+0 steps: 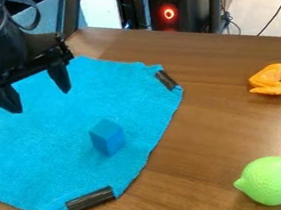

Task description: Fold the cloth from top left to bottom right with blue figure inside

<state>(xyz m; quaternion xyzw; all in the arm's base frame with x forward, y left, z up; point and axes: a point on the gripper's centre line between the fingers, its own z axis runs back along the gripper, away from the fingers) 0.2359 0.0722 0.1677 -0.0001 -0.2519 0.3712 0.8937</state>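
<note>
My gripper [40, 100] hangs over the far left part of the light-blue cloth [54, 141], fingers pointing downward. Its jaws are open, the two fingers spread well apart. The cloth lies spread out and unfolded across the left side of the wooden table [210, 141], with slight ripples along its margin. I see the blue figure [107, 138], a block with flat faces, resting on the cloth right of its middle and toward the near side. Two dark strips mark the cloth's margin: the first strip [166, 80] at its far right corner, the second strip [90, 200] at its near corner. To the right, apart from the cloth, I note an orange object [269, 79] on the far portion of the table and a green lime-shaped object [274, 181] on the near portion. Beyond the table's far edge stands a black case [184, 6] with a glowing red ring [169, 13].
</note>
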